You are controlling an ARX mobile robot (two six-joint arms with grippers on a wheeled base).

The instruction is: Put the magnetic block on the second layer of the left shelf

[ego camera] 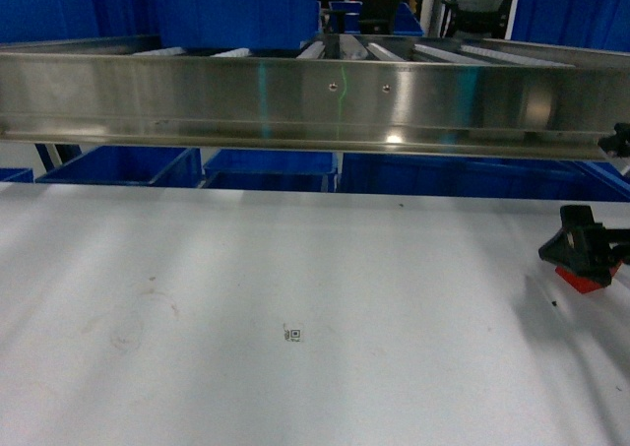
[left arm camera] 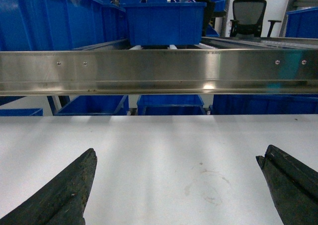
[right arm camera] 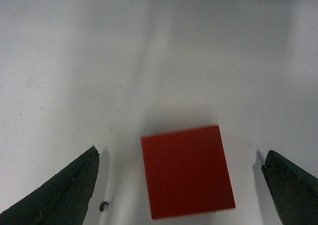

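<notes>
The magnetic block (right arm camera: 187, 171) is a flat-faced red square lying on the white table, seen from above in the right wrist view. My right gripper (right arm camera: 181, 158) hangs over it, open, with one dark finger on each side and a gap to the block on both. In the head view the same gripper (ego camera: 583, 247) is at the far right edge with the red block (ego camera: 584, 278) just under it. My left gripper (left arm camera: 177, 158) is open over bare table with nothing between its fingers; it does not show in the head view. The left shelf is not identifiable.
A long steel roller rail (ego camera: 295, 96) crosses in front at head height, also seen as the rail (left arm camera: 159, 71) in the left wrist view. Blue bins (ego camera: 266, 168) stand under and behind it. An office chair (left arm camera: 250, 11) stands at the back. A faint ring stain (left arm camera: 208, 185) marks the table.
</notes>
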